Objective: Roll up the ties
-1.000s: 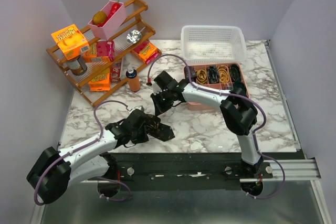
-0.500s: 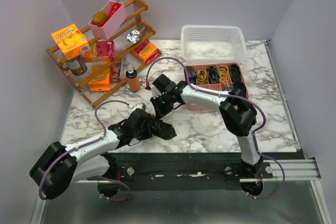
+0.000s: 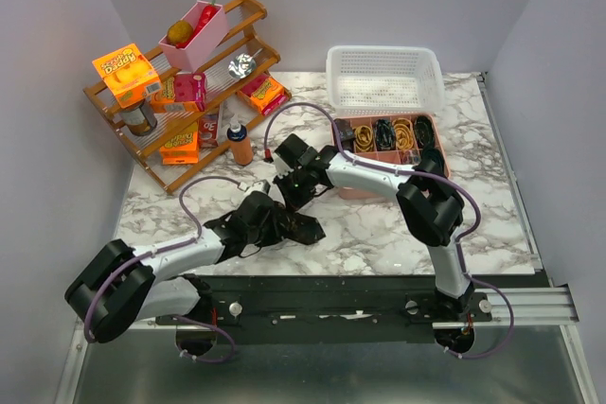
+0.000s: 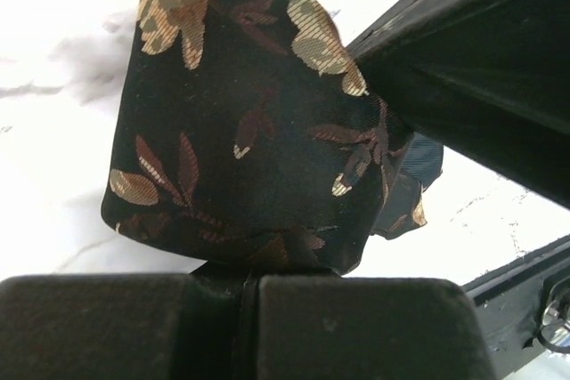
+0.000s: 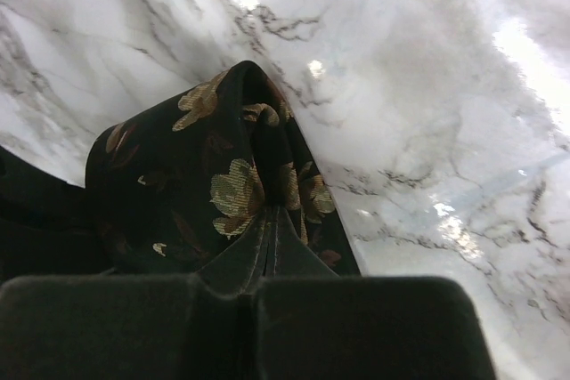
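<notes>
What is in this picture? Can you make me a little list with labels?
tie: dark with gold flowers, bunched up
left jaws: shut on tie
right jaws: shut on tie
rolled ties: in pink tray
basket: white, behind tray
table: marble

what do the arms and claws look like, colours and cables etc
The left arm and right arm have pale grey-white shells between bulky black joints. A thin purple cable loops along each. The left claw and right claw are matte black with blocky fingers. No markings are legible.
</notes>
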Motion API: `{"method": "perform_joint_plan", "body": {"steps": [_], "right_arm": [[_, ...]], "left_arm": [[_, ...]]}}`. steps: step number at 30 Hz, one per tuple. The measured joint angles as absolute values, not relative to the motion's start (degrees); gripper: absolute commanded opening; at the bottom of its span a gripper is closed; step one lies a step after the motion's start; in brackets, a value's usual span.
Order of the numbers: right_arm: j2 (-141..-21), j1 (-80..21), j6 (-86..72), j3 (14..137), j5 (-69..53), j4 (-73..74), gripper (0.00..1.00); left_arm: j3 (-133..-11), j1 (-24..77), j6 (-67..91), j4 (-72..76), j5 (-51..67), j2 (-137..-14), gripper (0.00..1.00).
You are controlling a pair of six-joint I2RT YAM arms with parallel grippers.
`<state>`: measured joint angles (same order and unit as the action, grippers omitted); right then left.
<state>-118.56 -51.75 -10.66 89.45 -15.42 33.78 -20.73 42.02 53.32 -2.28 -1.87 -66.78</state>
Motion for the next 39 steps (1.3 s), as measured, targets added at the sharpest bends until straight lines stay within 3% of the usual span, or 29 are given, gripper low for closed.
{"method": "perform_joint_plan", "body": {"steps": [5, 9, 12, 20, 21, 24, 32, 39], "right_arm": [[-118.52, -51.77, -10.66, 90.11, -10.79, 35.07, 0.01], [-118.5, -51.81, -11.18, 91.55, -6.83, 36.42, 0.02], [-118.37, -51.72, -11.73, 93.45, -4.47, 36.8, 0.02], [-113.4, -51.64, -12.05, 94.67, -0.84, 36.12, 0.02], [-112.42, -51.64, -11.99, 94.11, -0.89, 35.57, 0.01], [-109.43, -51.64, -11.92, 91.68, -2.15, 34.41, 0.01], [-107.57, -51.83, -11.94, 86.32, -7.29, 32.56, 0.01], [-108.25, -52.69, -12.34, 84.99, -10.61, 31.03, 0.01]], "left_arm": [[-23.07, 42.13, 52.38, -1.72, -1.87, -69.73, 0.01], [-22.7, 42.13, 51.92, -3.36, -2.28, -68.01, 0.28], [-22.72, 42.11, 51.42, -8.32, -2.81, -64.75, 0.39], [-29.45, 41.69, 50.39, -27.31, -5.08, -59.46, 0.54], [-30.41, 41.41, 50.37, -29.04, -5.56, -58.17, 0.65], [-32.51, 39.22, 49.41, -31.97, -6.31, -53.43, 0.8], [-38.83, 27.59, 44.36, -31.46, -3.64, -54.22, 0.88], [-34.89, 16.27, 40.4, -19.94, 7.42, -60.05, 0.92]]}}
